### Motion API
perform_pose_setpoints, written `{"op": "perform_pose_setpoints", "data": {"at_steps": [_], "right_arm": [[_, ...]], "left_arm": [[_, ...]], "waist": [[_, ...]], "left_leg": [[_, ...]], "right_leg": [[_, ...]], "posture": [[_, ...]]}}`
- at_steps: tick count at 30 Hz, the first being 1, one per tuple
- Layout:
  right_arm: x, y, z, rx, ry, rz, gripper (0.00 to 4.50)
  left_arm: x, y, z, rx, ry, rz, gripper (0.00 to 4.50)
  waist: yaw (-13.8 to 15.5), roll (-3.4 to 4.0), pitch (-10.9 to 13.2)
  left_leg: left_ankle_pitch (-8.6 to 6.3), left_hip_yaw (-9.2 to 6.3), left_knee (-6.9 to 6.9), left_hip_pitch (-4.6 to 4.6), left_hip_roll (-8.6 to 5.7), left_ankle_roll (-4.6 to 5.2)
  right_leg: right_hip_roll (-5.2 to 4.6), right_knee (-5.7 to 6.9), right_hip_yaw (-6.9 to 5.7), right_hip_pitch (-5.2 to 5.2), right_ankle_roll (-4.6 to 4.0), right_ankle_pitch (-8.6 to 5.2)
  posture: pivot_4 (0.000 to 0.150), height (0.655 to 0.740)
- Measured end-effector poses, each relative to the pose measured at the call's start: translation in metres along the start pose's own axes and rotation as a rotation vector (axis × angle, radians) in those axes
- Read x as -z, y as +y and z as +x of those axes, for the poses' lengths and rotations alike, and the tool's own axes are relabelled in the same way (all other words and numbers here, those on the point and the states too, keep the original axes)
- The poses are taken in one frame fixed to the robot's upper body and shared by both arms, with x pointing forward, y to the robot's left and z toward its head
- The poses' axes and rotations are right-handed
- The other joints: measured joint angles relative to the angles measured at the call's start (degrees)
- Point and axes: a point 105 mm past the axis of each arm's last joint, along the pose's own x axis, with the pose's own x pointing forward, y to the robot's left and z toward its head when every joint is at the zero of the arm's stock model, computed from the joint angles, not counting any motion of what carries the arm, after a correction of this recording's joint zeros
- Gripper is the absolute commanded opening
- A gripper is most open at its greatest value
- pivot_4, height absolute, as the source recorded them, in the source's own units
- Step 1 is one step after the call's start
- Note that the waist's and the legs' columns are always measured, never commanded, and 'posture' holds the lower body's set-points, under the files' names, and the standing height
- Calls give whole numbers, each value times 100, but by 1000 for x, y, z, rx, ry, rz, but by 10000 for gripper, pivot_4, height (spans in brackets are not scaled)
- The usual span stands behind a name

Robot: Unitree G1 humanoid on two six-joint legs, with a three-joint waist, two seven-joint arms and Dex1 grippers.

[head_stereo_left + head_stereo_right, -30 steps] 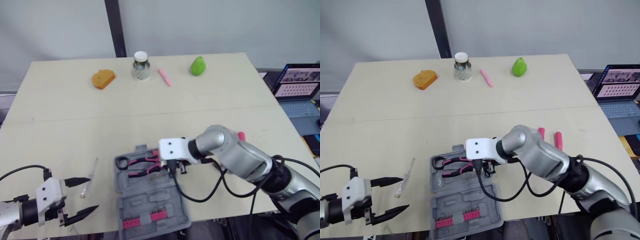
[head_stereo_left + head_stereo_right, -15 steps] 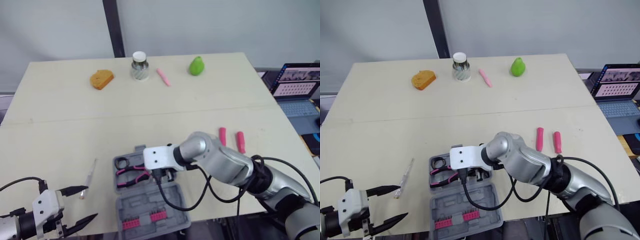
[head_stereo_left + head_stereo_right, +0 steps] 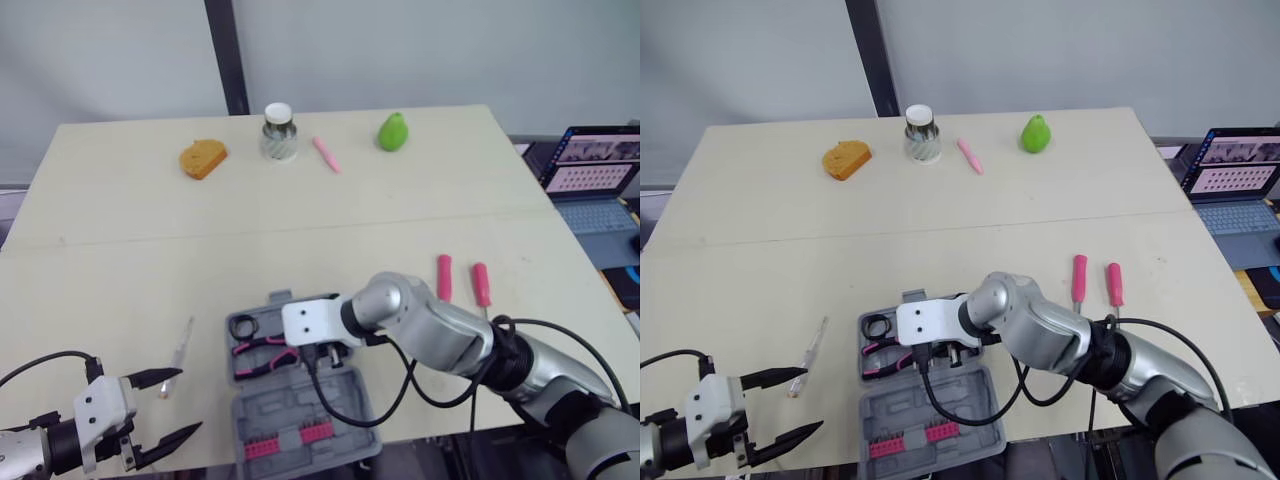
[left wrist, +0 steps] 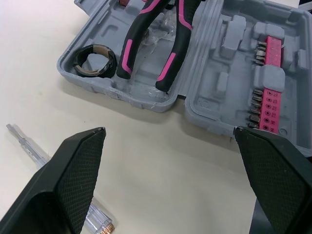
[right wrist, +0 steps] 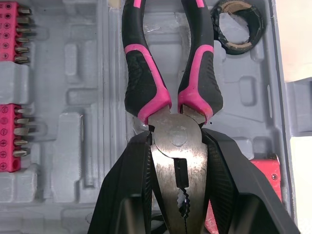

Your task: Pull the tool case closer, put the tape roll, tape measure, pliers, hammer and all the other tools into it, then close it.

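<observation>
The grey tool case (image 3: 325, 398) lies open near the table's front edge. Black-and-pink pliers (image 5: 146, 83) lie in its far half, beside a dark tape roll (image 3: 243, 326). My right gripper (image 5: 175, 139) is shut on the pliers' metal head, low over the case. A strip of pink bits (image 3: 290, 438) sits in the near half. My left gripper (image 3: 187, 402) hovers open at the front left, holding nothing. A clear-handled screwdriver (image 3: 180, 348) lies on the table between it and the case. Two pink-handled tools (image 3: 443, 277) (image 3: 482, 283) lie to the right.
Along the far edge stand an orange bread-like piece (image 3: 203, 158), a jar (image 3: 279, 132), a pink pen (image 3: 328, 154) and a green pear (image 3: 394, 131). A laptop (image 3: 600, 180) sits off the table's right side. Cables hang from my right arm above the case.
My right gripper has carried the pliers leftward over the case's far half, uncovering the two pink-handled tools. The left gripper has stayed open and barely shifted.
</observation>
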Motion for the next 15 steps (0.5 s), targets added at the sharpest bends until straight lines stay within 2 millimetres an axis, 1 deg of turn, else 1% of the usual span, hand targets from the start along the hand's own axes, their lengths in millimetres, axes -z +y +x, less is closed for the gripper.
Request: {"op": "perform_pose_setpoints", "data": {"at_steps": [5, 15], "right_arm": [[1, -2, 2, 8, 5, 5, 9833], [2, -1, 9, -7, 6, 5, 9833]], "left_arm": [[-3, 0, 1, -2, -4, 12, 45000], [-4, 2, 1, -13, -2, 11, 45000]], "waist": [[0, 0, 0], [-1, 0, 0]], "left_leg": [[0, 0, 0, 0, 0, 0], [0, 0, 0, 0, 0, 0]], "right_leg": [[0, 0, 0, 0, 0, 0], [0, 0, 0, 0, 0, 0]], "posture": [[1500, 7400], [1500, 7400]]}}
